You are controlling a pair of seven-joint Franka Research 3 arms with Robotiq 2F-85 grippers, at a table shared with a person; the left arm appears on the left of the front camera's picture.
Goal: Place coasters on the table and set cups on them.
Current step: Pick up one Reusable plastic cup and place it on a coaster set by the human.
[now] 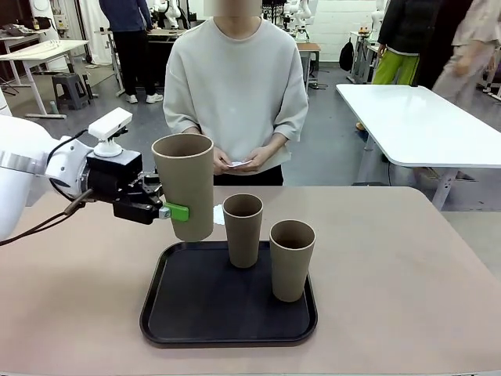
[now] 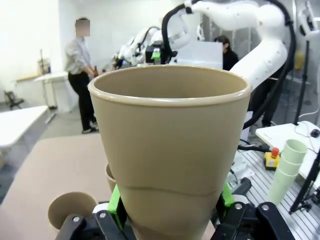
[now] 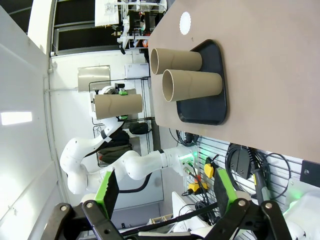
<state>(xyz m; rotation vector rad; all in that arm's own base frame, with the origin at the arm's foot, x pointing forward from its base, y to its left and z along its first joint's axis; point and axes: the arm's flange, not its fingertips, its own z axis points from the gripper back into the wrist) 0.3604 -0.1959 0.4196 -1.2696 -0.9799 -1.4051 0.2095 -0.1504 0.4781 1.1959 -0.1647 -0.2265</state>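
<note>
Left arm reaches in from the left side of the tabletop (image 1: 407, 274). Left end effector (image 1: 182, 211) is clamped on the held cup (image 1: 182, 184), gripping it low on its body, one green pad showing on the near side of the wall. The held cup is upright, open end up, lifted clear of the surface and hanging over the far left corner of the tray (image 1: 156, 313).

Left wrist view: the same held cup (image 2: 170, 150) sits between the two green pads (image 2: 116, 206), one pad pressed to each side of its lower part.

The black tray lies on the tabletop in front of the robot. The two cups stand upright on it: one (image 1: 243, 229) near the far edge at the middle, the other (image 1: 291, 259) nearer and to the right. They are close together, not touching.

One coaster (image 1: 218, 214) lies flat on the tabletop just beyond the tray's far edge, partly hidden between the held cup and the middle cup. In the right wrist view the coaster (image 3: 185, 22) is bare, with no cup on it.

Right end effector (image 3: 165, 195): fingers spread wide apart, nothing between them, well away from the tray.

The person stands at the far side; the person's hands (image 1: 239, 160) are together at waist height, holding a thin white item (image 1: 241, 164), too small to identify.
</note>
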